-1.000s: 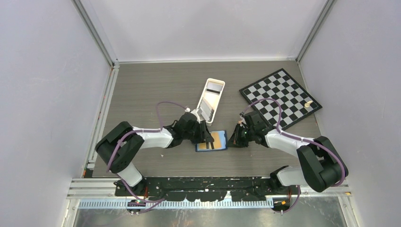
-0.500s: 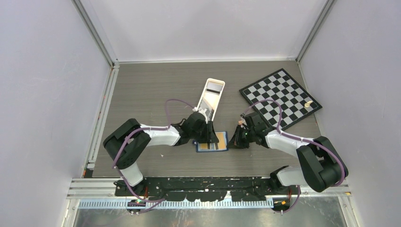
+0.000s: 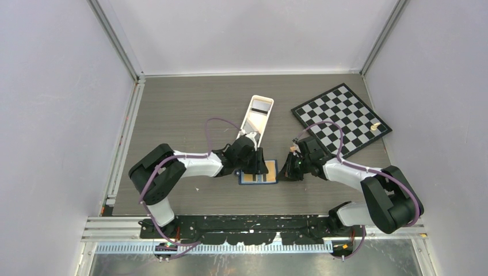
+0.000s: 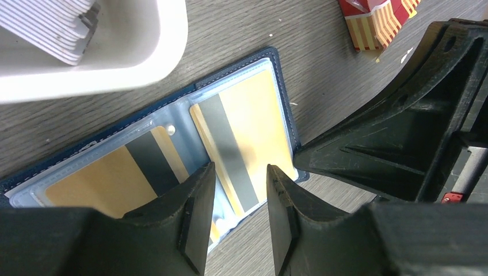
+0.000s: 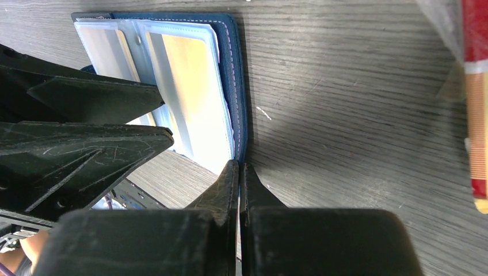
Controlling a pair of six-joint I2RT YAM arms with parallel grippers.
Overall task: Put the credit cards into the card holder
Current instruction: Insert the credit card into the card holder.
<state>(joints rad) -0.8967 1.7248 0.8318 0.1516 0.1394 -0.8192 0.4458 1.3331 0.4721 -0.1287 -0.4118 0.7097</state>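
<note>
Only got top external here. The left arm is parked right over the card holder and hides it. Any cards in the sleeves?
Observer: Yes. The card holder lies open. The left wrist view shows one gold card in a clear sleeve on one side and a second gold card sleeved on the other.
Operator: Left jaws carrying another one?
Observer: No. The left gripper is open above the first gold card, with nothing between the jaws.
</note>
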